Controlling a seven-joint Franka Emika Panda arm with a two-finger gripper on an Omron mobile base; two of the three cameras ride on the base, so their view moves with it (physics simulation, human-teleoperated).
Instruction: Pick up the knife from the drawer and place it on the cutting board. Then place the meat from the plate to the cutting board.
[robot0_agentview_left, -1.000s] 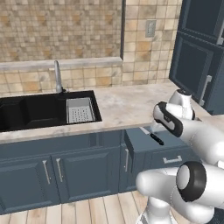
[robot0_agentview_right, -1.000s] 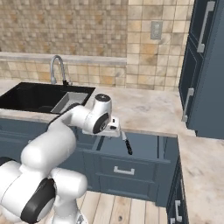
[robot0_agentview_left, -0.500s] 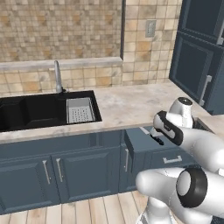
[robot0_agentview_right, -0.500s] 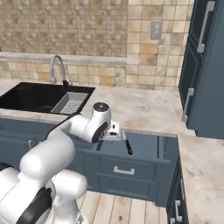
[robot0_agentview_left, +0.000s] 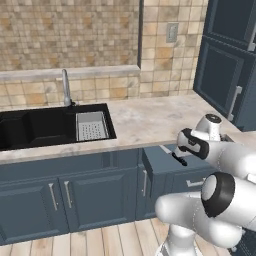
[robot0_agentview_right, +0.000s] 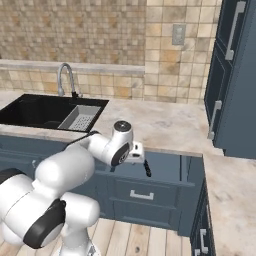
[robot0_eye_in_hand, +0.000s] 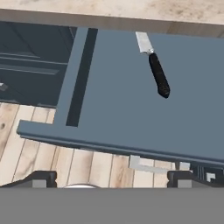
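Note:
The drawer (robot0_eye_in_hand: 113, 100) stands pulled out under the counter edge, also seen as the drawer (robot0_agentview_left: 156, 162) and the drawer (robot0_agentview_right: 167, 162). On its floor lies the knife (robot0_eye_in_hand: 158, 76), its black handle pointing outward and its silver blade partly tucked under the countertop. The knife (robot0_agentview_right: 147, 169) sits just right of my hand. My gripper (robot0_eye_in_hand: 113, 179) hovers open above the drawer's front edge, its fingertips (robot0_eye_in_hand: 43, 178) wide apart with nothing between them. From the left, the gripper (robot0_agentview_left: 186, 148) hangs just above the knife (robot0_agentview_left: 178, 159). The cutting board, plate and meat are out of view.
A black sink (robot0_agentview_left: 45, 130) with a grey rack and a faucet (robot0_agentview_left: 65, 87) lies to the left in the beige counter (robot0_agentview_left: 150, 117). Tall blue cabinets (robot0_agentview_right: 235, 75) rise at the right. Cabinet doors and wooden floor (robot0_eye_in_hand: 30, 131) lie below the drawer.
My hand has come down and shifted a little toward the knife over the open drawer. The jaws have stayed wide open and the knife has not moved.

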